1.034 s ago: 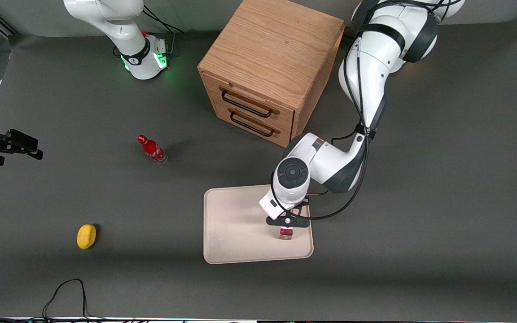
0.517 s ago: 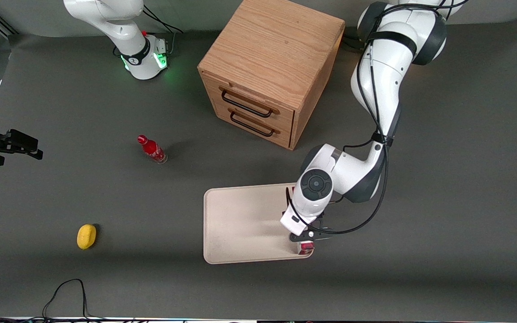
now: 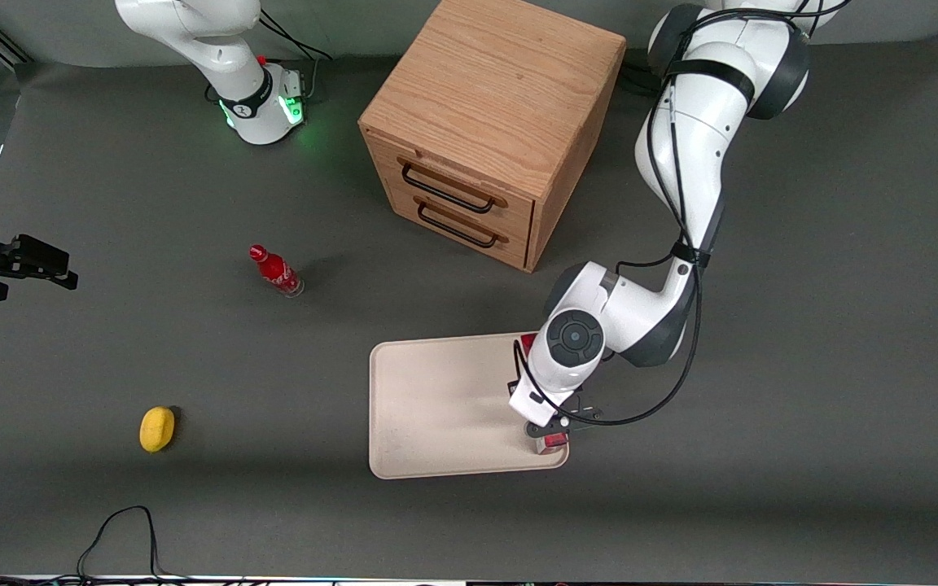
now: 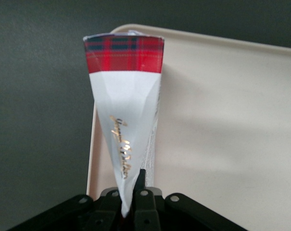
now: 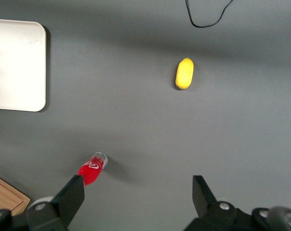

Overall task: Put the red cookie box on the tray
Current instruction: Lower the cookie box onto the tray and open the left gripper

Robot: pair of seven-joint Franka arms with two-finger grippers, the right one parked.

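even overhead light, sharp views. the arm casts a soft shadow on the tray. the gripper over the tray's edge looks dark and slightly blurred.

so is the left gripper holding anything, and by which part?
Yes. The gripper is shut on the red cookie box, pinching its white end, with the box over the tray edge nearest the working arm.

**Left arm reaching down, gripper clamped**

The left arm comes in from the table's far edge, bends at the elbow and folds down so the wrist points pretty much straight at the table. The gripper hangs low under it, fingers pinched tight on the red cookie box, over the tray edge nearest the working arm's end.
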